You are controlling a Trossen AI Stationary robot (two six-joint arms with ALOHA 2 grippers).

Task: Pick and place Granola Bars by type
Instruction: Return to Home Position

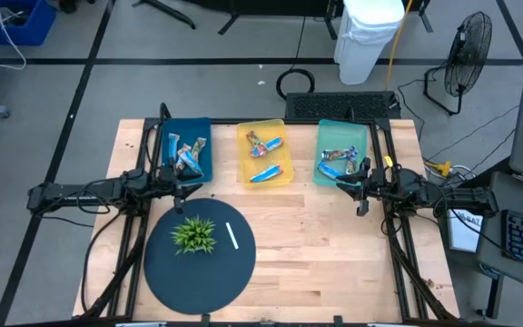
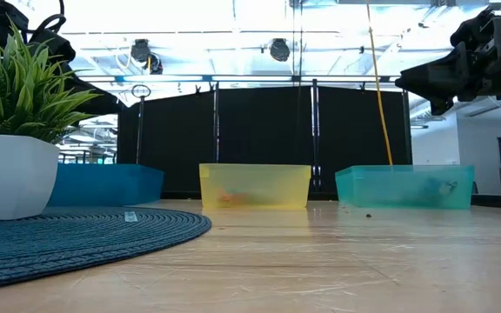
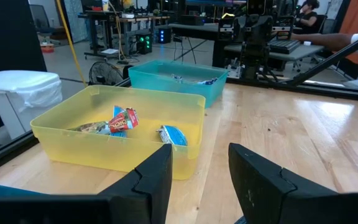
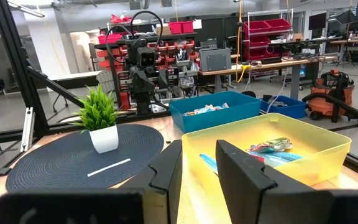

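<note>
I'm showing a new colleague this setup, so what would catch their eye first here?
Three bright bins line the far edge of the table: blue bin, yellow bin, green bin, each holding granola bars. Nearer lies a round dark mat with a small plant and a white stick. The left gripper and right gripper hover open by the outer bins.

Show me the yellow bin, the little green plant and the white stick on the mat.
Translucent yellow plastic bin (image 3: 104, 152), left wrist view, front wall.
Small green spiky plant in white pot (image 1: 193, 234), high view, centre of leaves.
Thin white stick (image 1: 232, 236), high view, mid-length.
</note>
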